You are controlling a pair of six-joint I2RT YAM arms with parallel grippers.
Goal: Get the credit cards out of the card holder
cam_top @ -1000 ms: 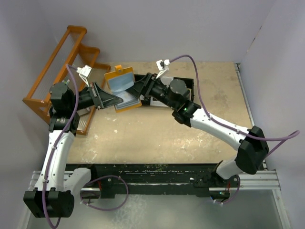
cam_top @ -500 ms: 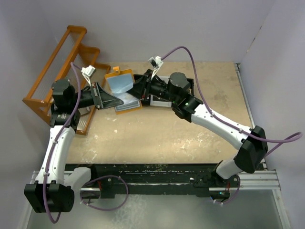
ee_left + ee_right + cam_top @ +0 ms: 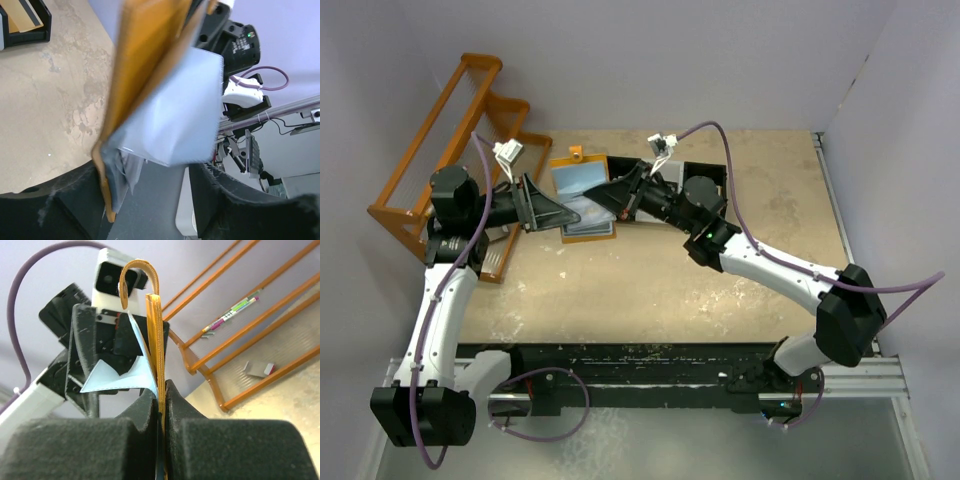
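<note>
The tan-orange card holder [image 3: 578, 180] hangs open above the table's far left, its pale blue-grey inside facing up. My right gripper [image 3: 601, 192] reaches in from the right and is shut on its orange edge [image 3: 155, 325]; in the right wrist view both pads press on that edge at my right gripper [image 3: 163, 407]. My left gripper [image 3: 572, 212] stands open at the holder's lower left corner. In the left wrist view the holder [image 3: 170, 115] dangles between the spread fingers of my left gripper [image 3: 150, 200], its lower edge against the left finger [image 3: 75, 200]. The credit cards are hidden.
An orange wire rack [image 3: 440, 150] stands at the far left, with a pen and a small scrap on it [image 3: 260, 369]. A black tray [image 3: 705, 178] sits behind my right arm; one compartment [image 3: 30, 34] holds something flat and tan.
My left gripper has opened and let go of the card holder. My right gripper has closed on the holder's edge, and the holder has stayed in much the same place.
</note>
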